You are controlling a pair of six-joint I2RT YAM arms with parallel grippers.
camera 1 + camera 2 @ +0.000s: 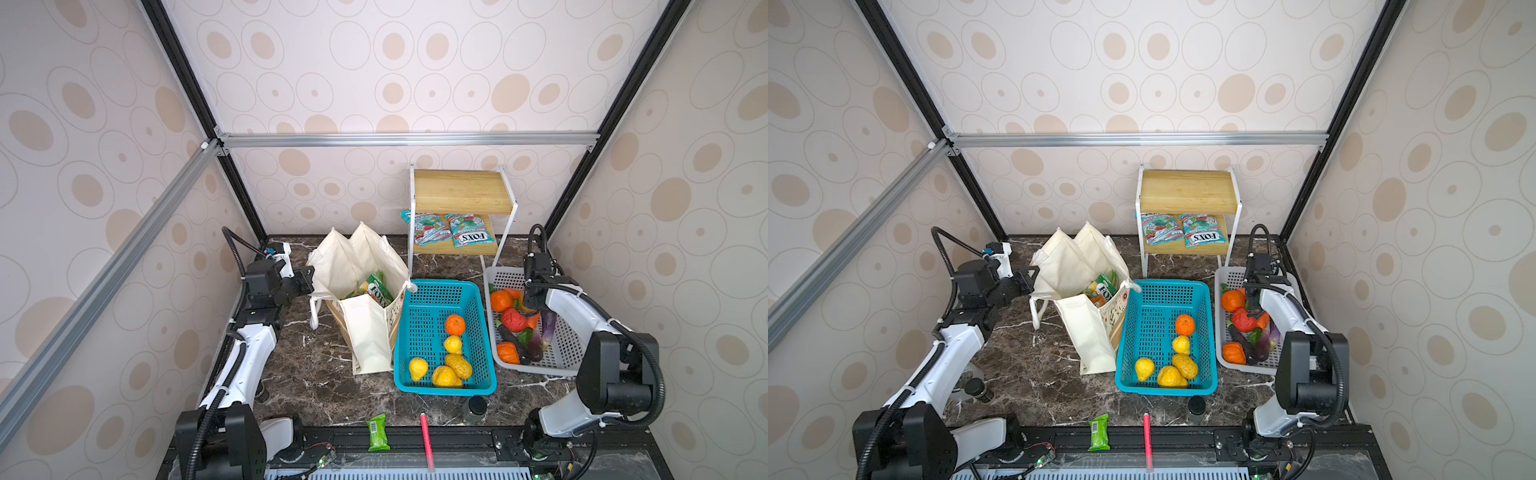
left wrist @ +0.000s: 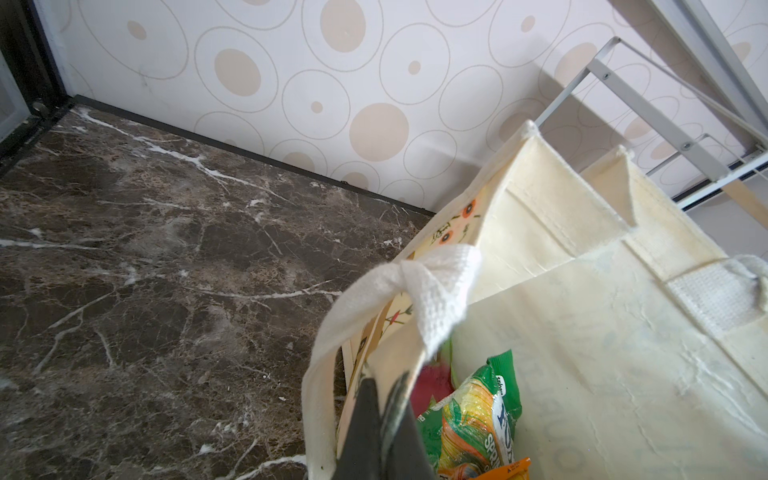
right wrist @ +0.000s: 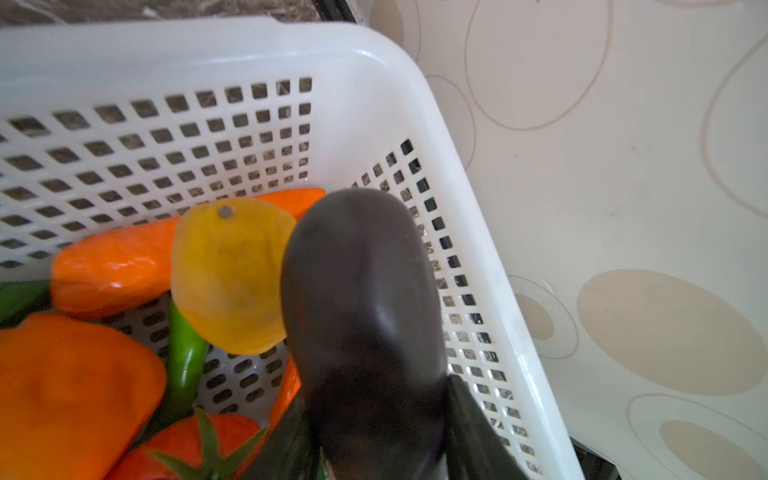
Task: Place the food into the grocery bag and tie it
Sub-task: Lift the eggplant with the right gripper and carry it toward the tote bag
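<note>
The cream grocery bag [image 1: 368,332] [image 1: 1090,332] stands open at the centre left. My left gripper [image 1: 309,279] [image 2: 382,399] is shut on its left rim beside a white strap handle [image 2: 436,282]. Food lies inside it: a green Fox's packet [image 1: 379,287] [image 2: 478,411], a pink dragon fruit [image 2: 432,382] and an orange packet [image 2: 500,467]. My right gripper [image 1: 528,308] [image 3: 378,419] is down in the white basket [image 1: 505,272] [image 3: 208,45], shut on a dark purple eggplant [image 3: 365,299]. A yellow lemon [image 3: 230,282] touches the eggplant. My wrist hides the grip in both top views.
The blue basket [image 1: 440,285] right of the bag holds yellow lemons [image 1: 453,344] and an orange [image 1: 455,324]. The white basket also holds peppers, a tomato and other eggplants [image 1: 536,349]. A shelf [image 1: 461,191] with teal packets [image 1: 469,237] stands behind. A green bar [image 1: 378,432], red pen [image 1: 427,436] and dark jar [image 1: 476,409] lie in front.
</note>
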